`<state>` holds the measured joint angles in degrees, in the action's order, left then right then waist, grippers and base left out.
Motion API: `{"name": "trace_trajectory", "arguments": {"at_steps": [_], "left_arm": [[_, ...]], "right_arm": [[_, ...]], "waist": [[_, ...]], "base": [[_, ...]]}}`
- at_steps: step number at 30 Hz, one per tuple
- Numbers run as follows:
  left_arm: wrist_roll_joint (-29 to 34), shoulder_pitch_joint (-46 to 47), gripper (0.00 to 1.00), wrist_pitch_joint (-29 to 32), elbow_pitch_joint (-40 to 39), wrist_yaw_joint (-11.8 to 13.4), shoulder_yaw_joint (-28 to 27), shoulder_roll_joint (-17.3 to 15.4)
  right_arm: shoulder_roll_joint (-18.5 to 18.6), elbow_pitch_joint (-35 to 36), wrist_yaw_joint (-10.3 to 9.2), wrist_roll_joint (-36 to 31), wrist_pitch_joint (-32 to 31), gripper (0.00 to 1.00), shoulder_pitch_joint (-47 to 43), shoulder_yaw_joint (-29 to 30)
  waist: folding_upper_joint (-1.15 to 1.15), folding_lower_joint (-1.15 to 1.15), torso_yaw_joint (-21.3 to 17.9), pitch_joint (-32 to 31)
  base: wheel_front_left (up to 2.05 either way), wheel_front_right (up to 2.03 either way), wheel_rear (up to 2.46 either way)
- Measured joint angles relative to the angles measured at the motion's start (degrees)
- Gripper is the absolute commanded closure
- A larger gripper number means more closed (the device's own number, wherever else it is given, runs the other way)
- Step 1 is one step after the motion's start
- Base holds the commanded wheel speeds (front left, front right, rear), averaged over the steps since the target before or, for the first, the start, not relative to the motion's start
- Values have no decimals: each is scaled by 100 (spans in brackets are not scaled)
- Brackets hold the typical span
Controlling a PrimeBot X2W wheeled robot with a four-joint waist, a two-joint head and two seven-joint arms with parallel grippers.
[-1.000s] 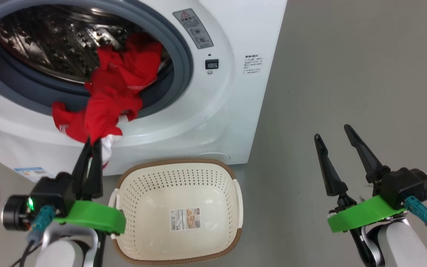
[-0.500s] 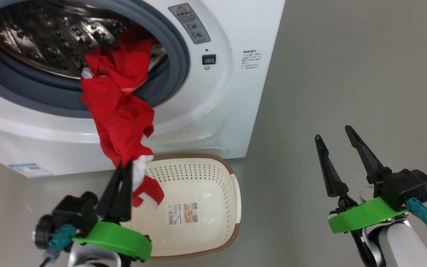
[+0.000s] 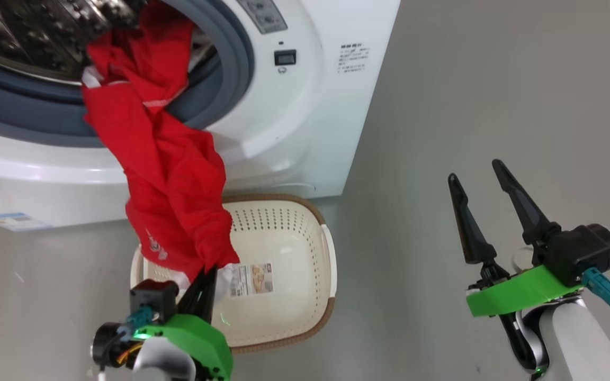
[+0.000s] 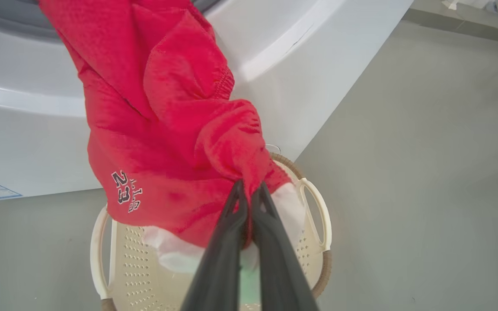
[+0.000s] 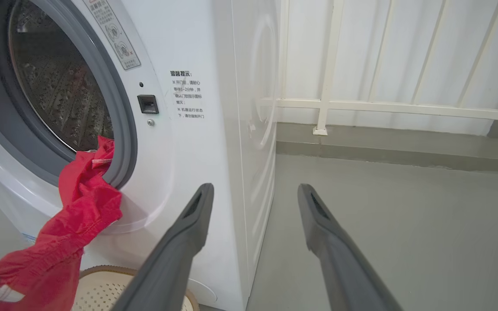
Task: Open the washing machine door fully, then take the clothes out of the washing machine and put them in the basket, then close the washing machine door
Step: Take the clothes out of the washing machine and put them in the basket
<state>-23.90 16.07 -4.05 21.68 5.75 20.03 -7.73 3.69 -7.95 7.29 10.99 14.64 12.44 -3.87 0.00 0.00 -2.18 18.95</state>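
Note:
Red clothes stretch from the steel drum of the white washing machine down over its grey ring to the cream basket on the floor. My left gripper is shut on the lower end of the clothes, above the basket. A white panel hangs beside the fingers. Far to the right, over bare floor, my right gripper stands open with nothing in it. In the right wrist view the gripper faces the washing machine corner, with the clothes at lower left. The door is out of view.
Grey floor lies right of the machine. A white railing stands against the wall behind. A paper label lies inside the basket, and a blue label sits low on the machine's front.
My left gripper has drawn the clothes out of the drum, down and to the right, over the basket. The head camera has tilted down. The right arm has hardly moved.

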Motion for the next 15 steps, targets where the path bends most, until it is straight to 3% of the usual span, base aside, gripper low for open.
{"name": "trace_trajectory", "arguments": {"at_steps": [15], "left_arm": [[-303, 1443, 100, -616, 3181, -639, 137, 441]], "right_arm": [[-9, 79, 0, -1, 0, 0, 375, -66]], "waist": [[0, 0, -112, 747]], "base": [[0, 0, 0]]}}
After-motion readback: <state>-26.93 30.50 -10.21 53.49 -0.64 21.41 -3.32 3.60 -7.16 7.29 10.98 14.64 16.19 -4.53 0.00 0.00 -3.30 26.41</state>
